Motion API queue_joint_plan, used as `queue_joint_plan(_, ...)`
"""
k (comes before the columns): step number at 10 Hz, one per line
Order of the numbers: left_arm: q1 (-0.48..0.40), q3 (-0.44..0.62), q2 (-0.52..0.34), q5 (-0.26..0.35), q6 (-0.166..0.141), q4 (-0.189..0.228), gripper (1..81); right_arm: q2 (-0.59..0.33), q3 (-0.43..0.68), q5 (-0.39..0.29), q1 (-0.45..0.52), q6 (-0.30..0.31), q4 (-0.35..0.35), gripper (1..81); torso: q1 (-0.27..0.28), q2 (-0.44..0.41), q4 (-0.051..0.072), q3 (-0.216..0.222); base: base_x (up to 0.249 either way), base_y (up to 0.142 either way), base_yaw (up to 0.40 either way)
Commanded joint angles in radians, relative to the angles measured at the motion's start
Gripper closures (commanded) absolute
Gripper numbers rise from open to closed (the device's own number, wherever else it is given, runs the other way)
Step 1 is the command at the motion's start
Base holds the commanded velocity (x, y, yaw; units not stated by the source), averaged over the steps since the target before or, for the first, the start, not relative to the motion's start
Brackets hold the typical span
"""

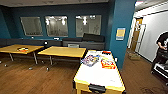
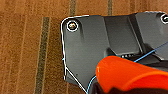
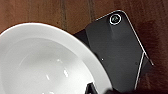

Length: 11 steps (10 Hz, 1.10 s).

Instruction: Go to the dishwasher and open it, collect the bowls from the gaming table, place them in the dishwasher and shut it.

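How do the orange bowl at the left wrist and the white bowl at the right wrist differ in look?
The orange bowl is bright orange, while the white bowl is plain white. The orange bowl shows its outer side; the white bowl shows its glossy, empty inside. Both hang above the brown floor.

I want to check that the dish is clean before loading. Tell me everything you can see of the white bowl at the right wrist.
The white bowl is round, glossy and ceramic-looking, with a wide smooth rim. Its inside looks empty and clean, showing only light glints. It faces open side toward the camera, above wood-look floor. The black right gripper holds it.
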Motion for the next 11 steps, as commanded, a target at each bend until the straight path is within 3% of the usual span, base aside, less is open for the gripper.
queue_joint_plan(1, -0.029, -0.133, 0.067, 0.039, 0.045, -0.066, 81.1, -0.016, 0.008, -0.042, 0.050, 0.000, -0.016, 81.1, 0.001, 0.000, 0.000, 0.000, 0.000, 0.000, 0.000)
queue_joint_plan(2, -0.037, -0.125, 0.055, 0.039, 0.048, -0.051, 81.1, -0.015, 0.007, -0.042, 0.050, 0.000, -0.016, 81.1, 0.001, 0.000, 0.000, 0.000, 0.000, 0.000, 0.000)
queue_joint_plan(3, -0.034, -0.069, 0.025, 0.036, 0.048, 0.008, 81.1, -0.015, 0.005, -0.042, 0.050, 0.000, -0.016, 81.1, 0.001, 0.000, 0.000, 0.000, 0.000, 0.000, 0.000)
queue_joint_plan(5, -0.028, -0.012, -0.021, -0.054, 0.049, 0.035, 81.1, -0.013, 0.004, -0.042, 0.050, 0.000, -0.016, 81.1, 0.001, 0.000, 0.000, 0.000, 0.000, 0.000, 0.000)
queue_joint_plan(7, -0.027, -0.015, -0.027, -0.065, 0.048, 0.075, 81.1, -0.012, 0.002, -0.042, 0.052, 0.000, -0.016, 81.1, 0.001, 0.000, 0.000, 0.000, 0.000, 0.000, 0.000)
queue_joint_plan(11, -0.037, -0.012, -0.030, -0.065, 0.045, 0.067, 81.1, -0.006, 0.001, -0.042, 0.050, 0.000, -0.015, 81.1, 0.001, 0.000, 0.000, 0.000, 0.000, 0.000, 0.000)
